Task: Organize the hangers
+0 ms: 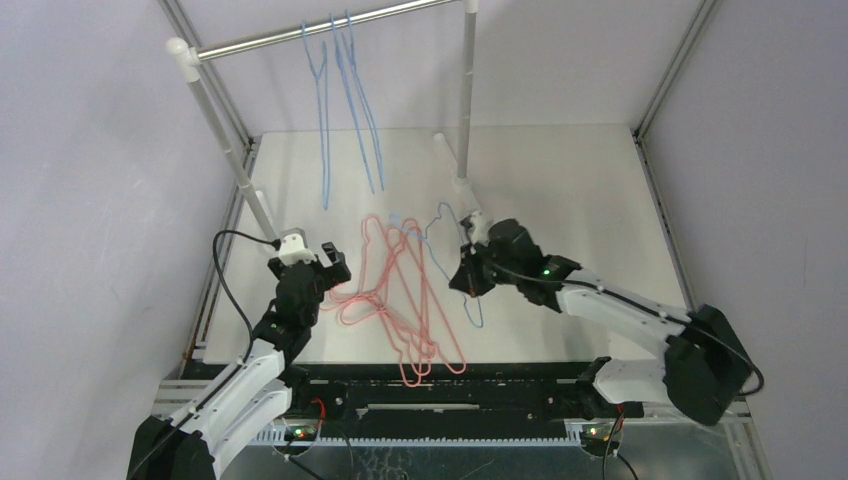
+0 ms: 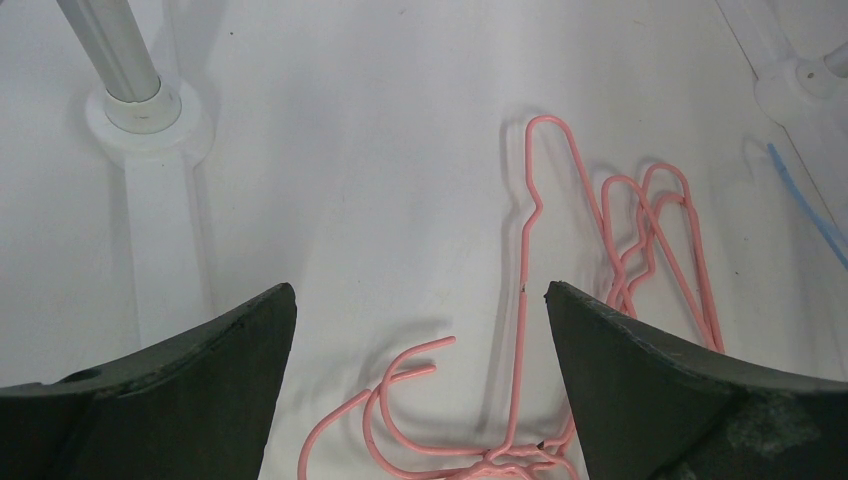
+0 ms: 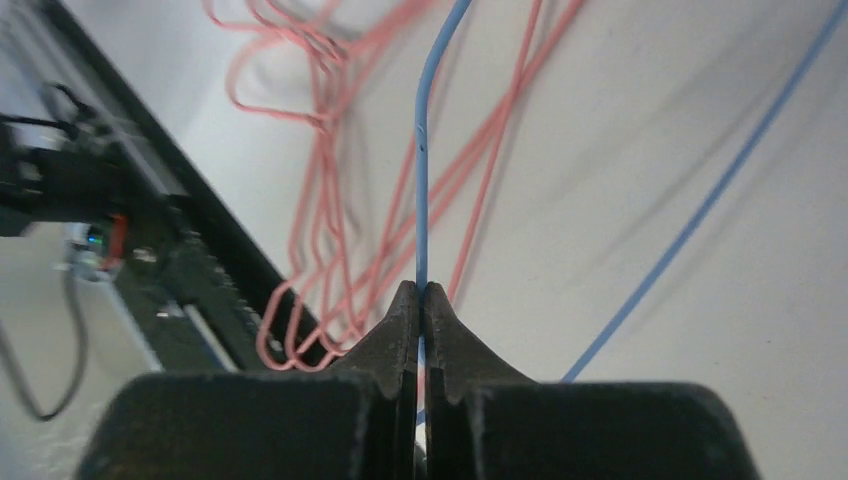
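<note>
The right pincer (image 3: 422, 292) is clenched tight on a thin light blue wire hanger (image 3: 421, 200). The wire runs straight out from between the two black fingertips. Seen from above, that hanger sits about mid-desk, just in front of the foot of the right white post (image 1: 467, 90). Its hook points toward the far edge of the white desk (image 1: 560, 180). It's lifted off the desk, not lying flat.

Right beside it on the left is a tangled pile of pink-red wire hangers (image 1: 404, 305). They overlap each other and stretch from the middle down to the near edge. The blue one looks like it crosses the pile's right side.

The left pincer (image 2: 420, 290) is released, with its jaws spread wide and nothing between them. It hovers over the left end of the pink pile, and its wrist view shows a couple of pink hooks right below it.

Toward the far edge, more light blue wire hangers (image 1: 325, 120) are hooked on the silver metal rail (image 1: 320, 28). They dangle over the far left part of the desk, well apart from the stuff lying on it
</note>
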Controlling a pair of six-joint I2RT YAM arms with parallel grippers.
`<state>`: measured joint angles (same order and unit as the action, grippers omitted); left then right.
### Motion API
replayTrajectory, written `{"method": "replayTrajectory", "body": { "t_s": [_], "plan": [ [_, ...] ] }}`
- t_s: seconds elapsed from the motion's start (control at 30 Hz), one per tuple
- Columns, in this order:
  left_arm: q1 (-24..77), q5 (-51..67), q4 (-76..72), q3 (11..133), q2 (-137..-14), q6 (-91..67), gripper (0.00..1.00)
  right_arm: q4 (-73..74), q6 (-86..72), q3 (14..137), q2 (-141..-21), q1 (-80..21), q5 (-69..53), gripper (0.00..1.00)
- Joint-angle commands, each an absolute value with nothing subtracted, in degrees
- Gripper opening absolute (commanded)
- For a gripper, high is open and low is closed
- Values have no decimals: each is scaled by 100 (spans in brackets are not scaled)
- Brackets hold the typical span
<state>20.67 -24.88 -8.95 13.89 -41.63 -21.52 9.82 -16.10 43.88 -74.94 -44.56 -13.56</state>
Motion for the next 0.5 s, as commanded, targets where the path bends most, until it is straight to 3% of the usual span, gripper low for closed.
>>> {"method": "replayTrajectory", "body": {
  "t_s": [0.0,0.3,0.47],
  "plan": [
    [2083,-2487,-1209,1353,-4147,-2162,99,978,-1962,4504,-6668,-3914,-2711,0],
    [2091,-2489,-1205,1352,-4145,-2160,99,434,-2798,4395,-5736,-2964,-4190,0],
    [2087,-2487,-1180,1353,-4103,-2161,99,-31,-3181,4524,-5502,-2756,-4231,0]
  ]
}}
